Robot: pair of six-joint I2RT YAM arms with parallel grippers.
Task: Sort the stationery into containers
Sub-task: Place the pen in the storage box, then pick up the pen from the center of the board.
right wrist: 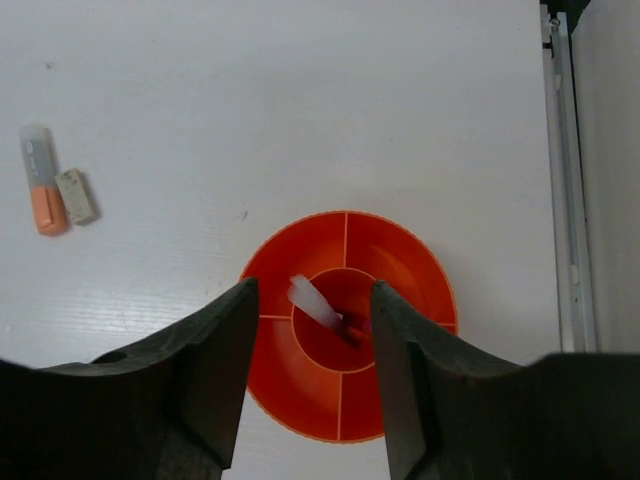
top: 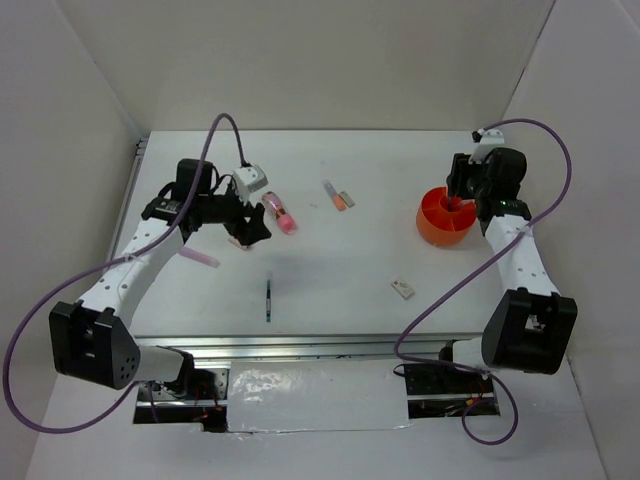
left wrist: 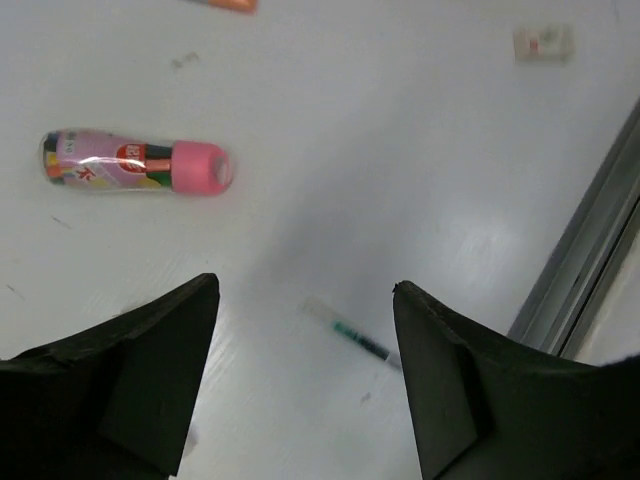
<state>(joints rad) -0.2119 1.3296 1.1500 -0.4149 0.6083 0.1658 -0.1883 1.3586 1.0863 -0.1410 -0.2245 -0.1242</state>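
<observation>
Two grippers, both with jaws apart. My right gripper (right wrist: 312,300) hung over round bright-orange low tub (right wrist: 400,250). Red-white pen (right wrist: 325,310) lay in its centre ring, clear of my fingers, so drop step looked done. My left gripper (left wrist: 304,285) was spread wide and empty above table, between pink stubby tube (left wrist: 135,163) and thin dark pen (left wrist: 350,335). Next move, I judged: lower left onto one, pinch, carry across to tub. Metal table-edge rail (left wrist: 590,270) ran near dark pen. Open tabletop lay between arms for transit.

Tub (top: 445,222) far right on counter (top: 400,160), pen (right wrist: 322,305) in its centre ring. Tube (top: 279,212) left-centre; thin pen (top: 269,298) in front of it; eraser (top: 403,289) front right.
</observation>
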